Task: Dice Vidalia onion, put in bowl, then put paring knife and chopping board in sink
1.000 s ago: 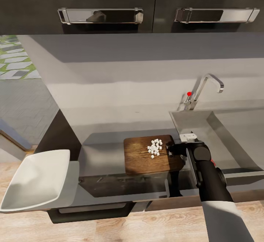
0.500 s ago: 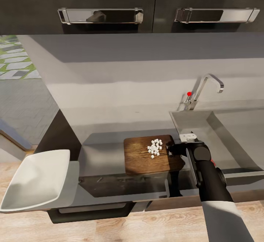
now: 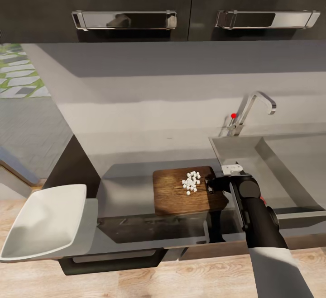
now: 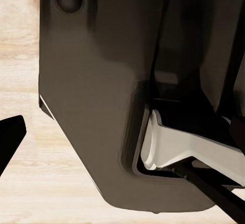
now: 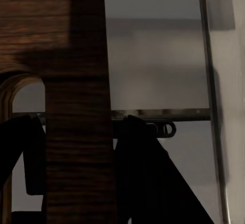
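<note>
Holding the chopping board (image 3: pixel 181 194) by its right end, the right end effector (image 3: pixel 213 184) has its two dark fingers (image 5: pixel 140 152) pinched on the wood beside the handle hole, as the right wrist view shows up close. Nearest to the robot, on the left, the white bowl (image 3: pixel 43 221) sits on the left end of the countertop (image 3: pixel 136 153), well apart from the board. The left end effector's state cannot be told; its wrist view shows dark robot parts over a wooden floor (image 4: pixel 20 55). On the board lies a small heap of diced onion (image 3: pixel 191 182), so the cutting looks done. The step now seems to be getting the onion into the bowl. Next, the board must probably be lifted flat, carried left, then tipped slowly. Farther back on the right is the sink (image 3: pixel 271 162) with its tap (image 3: pixel 253 108).
</note>
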Tool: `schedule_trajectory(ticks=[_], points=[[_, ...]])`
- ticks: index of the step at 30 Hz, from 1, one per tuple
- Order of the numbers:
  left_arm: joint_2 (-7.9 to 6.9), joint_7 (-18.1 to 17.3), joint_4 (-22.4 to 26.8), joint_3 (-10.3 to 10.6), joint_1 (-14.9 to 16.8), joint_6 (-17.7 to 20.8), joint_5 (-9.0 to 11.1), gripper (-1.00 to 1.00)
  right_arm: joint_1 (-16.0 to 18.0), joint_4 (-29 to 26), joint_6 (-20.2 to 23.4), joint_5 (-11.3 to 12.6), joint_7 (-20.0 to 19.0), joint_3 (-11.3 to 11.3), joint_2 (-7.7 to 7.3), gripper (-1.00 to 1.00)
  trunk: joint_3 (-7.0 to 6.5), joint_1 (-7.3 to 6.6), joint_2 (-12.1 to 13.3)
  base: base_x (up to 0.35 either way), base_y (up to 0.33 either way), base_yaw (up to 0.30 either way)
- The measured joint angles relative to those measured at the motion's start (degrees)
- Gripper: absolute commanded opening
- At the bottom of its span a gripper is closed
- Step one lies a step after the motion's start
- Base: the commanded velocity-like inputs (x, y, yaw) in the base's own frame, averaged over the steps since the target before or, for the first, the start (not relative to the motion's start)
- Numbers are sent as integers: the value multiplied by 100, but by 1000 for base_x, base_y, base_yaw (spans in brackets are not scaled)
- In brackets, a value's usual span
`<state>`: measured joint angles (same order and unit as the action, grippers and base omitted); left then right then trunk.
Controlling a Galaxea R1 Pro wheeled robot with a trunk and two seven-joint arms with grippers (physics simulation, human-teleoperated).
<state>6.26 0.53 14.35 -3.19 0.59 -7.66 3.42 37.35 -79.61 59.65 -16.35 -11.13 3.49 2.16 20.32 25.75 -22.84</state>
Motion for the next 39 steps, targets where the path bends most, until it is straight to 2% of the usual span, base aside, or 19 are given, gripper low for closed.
schedule_trajectory(ticks=[9, 14, 16, 39], points=[[-21, -3, 0, 0, 0, 0, 3, 100, -2, 120, 1, 27, -5, -1, 0, -100, -70, 0, 0, 0, 0, 0], [-29, -3, 1, -1, 0, -1, 1, 100, -4, 135, 13, -159, -25, 1, -2, -100, -114, 1, 2, 0, 0, 0], [-42, -3, 1, -1, 0, -7, 4, 100, -4, 135, 16, -103, -28, 0, -1, -100, -133, 1, 2, 0, 0, 0], [-66, -29, 1, -1, -1, -31, 1, 100, -4, 135, 16, -122, -23, 0, -2, -100, -345, 1, 2, 0, 0, 0]])
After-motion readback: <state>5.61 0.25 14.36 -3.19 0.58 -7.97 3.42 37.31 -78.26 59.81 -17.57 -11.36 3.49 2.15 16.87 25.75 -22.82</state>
